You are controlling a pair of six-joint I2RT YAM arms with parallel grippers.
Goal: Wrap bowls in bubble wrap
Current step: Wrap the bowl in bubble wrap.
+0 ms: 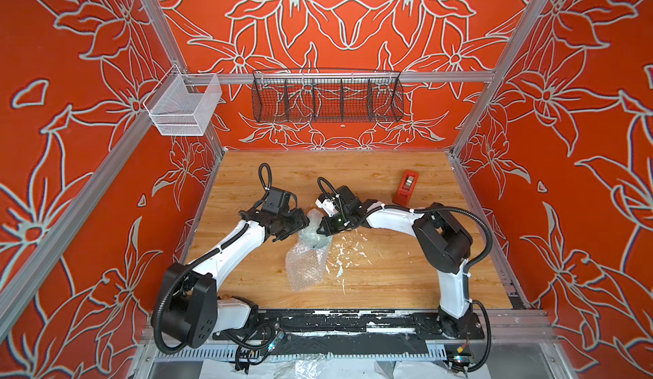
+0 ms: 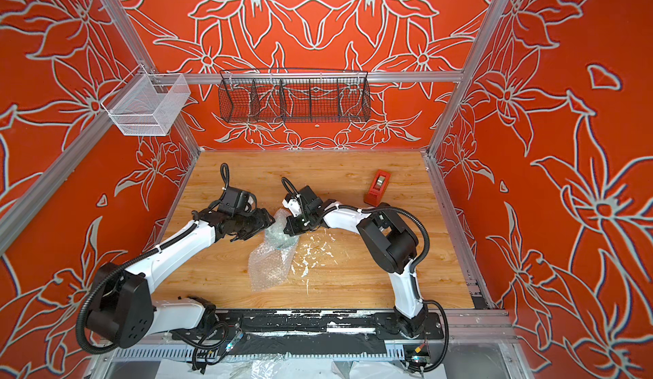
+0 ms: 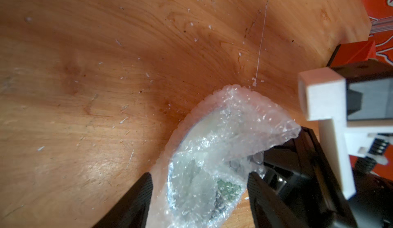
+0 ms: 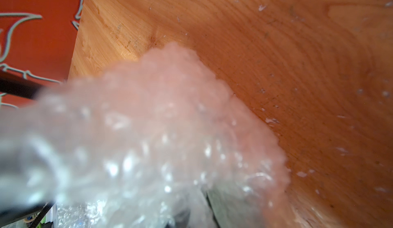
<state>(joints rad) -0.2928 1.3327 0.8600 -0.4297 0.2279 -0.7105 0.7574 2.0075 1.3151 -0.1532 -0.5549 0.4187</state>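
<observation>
Currently the bowl (image 1: 315, 242) is sitting on the wooden table (image 1: 406, 274) under the bubble wrap (image 1: 305, 264). It is well apart from the red tape dispenser (image 1: 406, 187) and closer to the arm bases than the dispenser is. Both top views are showing this same layout.

Only a patch of the bowl's green leaf print (image 3: 228, 189) and a curve of pale rim are showing through the plastic in the left wrist view. The wrap is lying as a crumpled, elongated bundle, its loose tail trailing farther from the dispenser than the bowl.

The left gripper (image 1: 291, 232) is hovering on the side of the bowl away from the dispenser. Its fingers (image 3: 136, 199) are standing wide apart, with the covered bowl between them. Whether either finger is touching the plastic cannot be told.

The right gripper (image 1: 322, 230) is sitting on the dispenser side of the bowl with its jaws closed. It is pinching a raised fold of the bubble wrap (image 3: 234, 114), which is standing up off the bowl. In the right wrist view the blurred wrap (image 4: 148, 131) is filling the near field, so the fingertips are hidden.

White flecks (image 1: 348, 250) are lying scattered on the wood between the bowl and the dispenser's side of the table.
</observation>
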